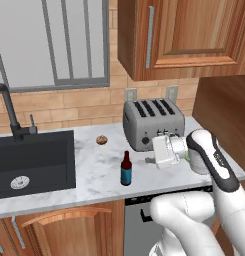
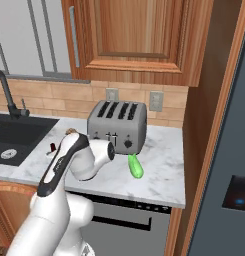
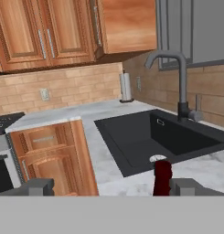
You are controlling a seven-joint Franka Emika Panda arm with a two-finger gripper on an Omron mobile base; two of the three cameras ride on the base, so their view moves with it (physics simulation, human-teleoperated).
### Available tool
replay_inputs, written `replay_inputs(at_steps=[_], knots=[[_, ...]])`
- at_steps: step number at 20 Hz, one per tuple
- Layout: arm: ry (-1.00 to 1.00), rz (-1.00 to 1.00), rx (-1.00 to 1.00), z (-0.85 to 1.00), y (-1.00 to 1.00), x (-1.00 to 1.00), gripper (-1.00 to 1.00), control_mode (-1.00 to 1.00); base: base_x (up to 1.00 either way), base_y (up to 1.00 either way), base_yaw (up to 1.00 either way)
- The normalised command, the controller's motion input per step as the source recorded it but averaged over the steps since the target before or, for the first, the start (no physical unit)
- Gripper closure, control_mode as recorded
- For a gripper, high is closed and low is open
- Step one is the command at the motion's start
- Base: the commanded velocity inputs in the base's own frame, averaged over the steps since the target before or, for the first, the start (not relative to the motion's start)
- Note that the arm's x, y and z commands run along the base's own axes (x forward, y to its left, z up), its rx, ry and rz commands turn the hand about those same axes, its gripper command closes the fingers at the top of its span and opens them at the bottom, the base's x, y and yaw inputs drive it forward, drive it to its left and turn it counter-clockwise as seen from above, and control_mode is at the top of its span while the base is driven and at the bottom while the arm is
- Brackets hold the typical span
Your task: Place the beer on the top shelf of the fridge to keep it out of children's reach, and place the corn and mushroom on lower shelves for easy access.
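while the sink (image 1: 34, 145) holds nothing, beer (image 1: 126, 169) stands beside it.

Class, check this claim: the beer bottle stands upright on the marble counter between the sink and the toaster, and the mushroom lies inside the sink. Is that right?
One part is wrong. The left base view shows the mushroom on the counter beside the sink, not inside it. The beer bottle does stand upright between the sink and the toaster.

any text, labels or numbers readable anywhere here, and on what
No text reads in any view.
beer: blue label, nothing on it can be read.
fridge: blue-lit control panel, no legible characters.
toaster: front knobs, no readable markings.
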Motion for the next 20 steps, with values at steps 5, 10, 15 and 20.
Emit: replay_inputs(at_steps=[5,10,15,20], knots=[[0.00,0.02,0.02,-0.12,0.19,0.27,-1.00,-1.00,0.00,0.00,0.00],[0.00,0.02,0.00,-0.16,0.20,0.25,-1.00,-1.00,0.00,0.00,0.00],[0.00,0.01,0.00,-0.18,0.17,0.21,-1.00,-1.00,0.00,0.00,0.00],[0.00,0.00,0.00,-0.14,0.02,0.12,-1.00,-1.00,0.00,0.00,0.00]])
